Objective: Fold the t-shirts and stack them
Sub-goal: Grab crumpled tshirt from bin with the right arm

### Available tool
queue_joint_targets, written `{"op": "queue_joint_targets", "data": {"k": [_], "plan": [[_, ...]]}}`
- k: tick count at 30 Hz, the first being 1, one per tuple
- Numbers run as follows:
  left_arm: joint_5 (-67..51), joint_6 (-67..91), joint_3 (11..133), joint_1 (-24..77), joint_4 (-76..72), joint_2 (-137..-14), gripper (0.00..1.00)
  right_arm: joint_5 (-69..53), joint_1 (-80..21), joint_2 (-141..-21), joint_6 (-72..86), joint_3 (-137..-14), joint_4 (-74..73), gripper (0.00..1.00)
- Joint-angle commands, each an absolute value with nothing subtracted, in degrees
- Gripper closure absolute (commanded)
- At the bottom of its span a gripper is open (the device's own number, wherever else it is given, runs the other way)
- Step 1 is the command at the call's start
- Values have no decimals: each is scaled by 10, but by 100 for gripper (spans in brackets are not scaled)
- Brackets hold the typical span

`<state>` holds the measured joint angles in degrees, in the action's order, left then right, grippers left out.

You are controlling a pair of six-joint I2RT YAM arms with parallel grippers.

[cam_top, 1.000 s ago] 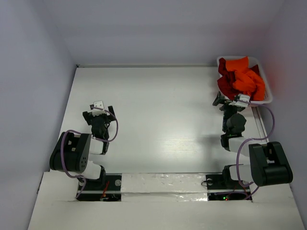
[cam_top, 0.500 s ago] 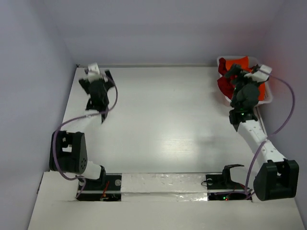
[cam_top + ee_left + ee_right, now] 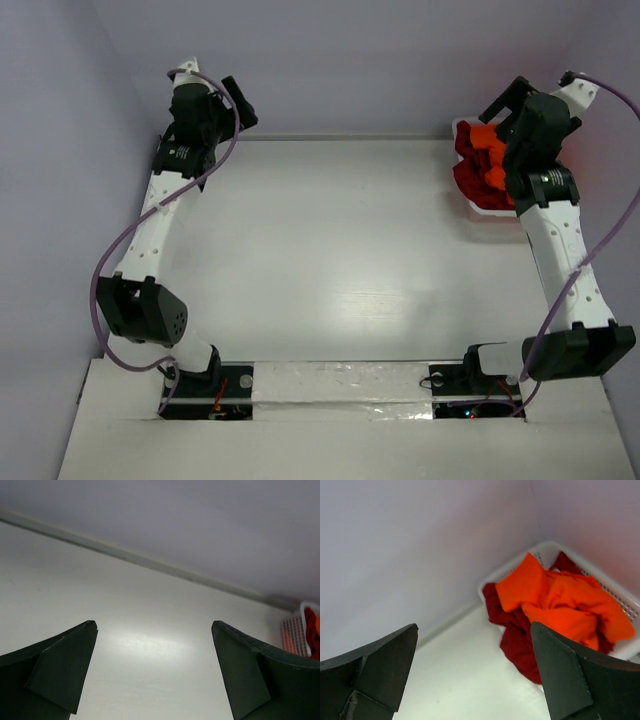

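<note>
The t-shirts lie bunched in a white latticed basket [image 3: 487,205] at the far right corner. A bright orange shirt [image 3: 487,142] is on top of dark red ones [image 3: 468,172]. My right gripper [image 3: 502,104] is raised above the basket's left side, open and empty. In the right wrist view its jaws [image 3: 474,625] stand wide apart, with the orange shirt [image 3: 560,600] and a dark red shirt [image 3: 520,647] hanging over the rim [image 3: 502,574] ahead. My left gripper [image 3: 242,104] is high at the far left corner, open and empty [image 3: 154,624].
Grey walls enclose the white table [image 3: 340,250] at the back and both sides. The left wrist view shows the back wall seam [image 3: 150,562] and the basket [image 3: 292,636] far right. The right arm covers part of the basket from above.
Both arms have stretched out from their folded poses near the front. The left gripper went up to the far left corner. The right gripper rose over the basket.
</note>
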<state>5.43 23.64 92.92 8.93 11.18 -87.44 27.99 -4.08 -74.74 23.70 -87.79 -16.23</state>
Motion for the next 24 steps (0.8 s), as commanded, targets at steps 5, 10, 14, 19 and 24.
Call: {"op": "queue_joint_targets", "data": {"k": [5,10,14,19,24], "plan": [[-11,257,1030,226,330,-951,1,299,-36,-1039,203,-1207,-538,0],[9,269,990,279,330,-945,1,283,-29,-1120,238,-1319,-570,0],[4,282,970,294,326,-932,1,236,-5,-1186,281,-1386,-605,4],[4,286,962,299,338,-925,1,201,15,-1245,290,-1419,-617,21],[4,288,933,299,330,-903,1,212,20,-1258,269,-1408,-601,24]]}}
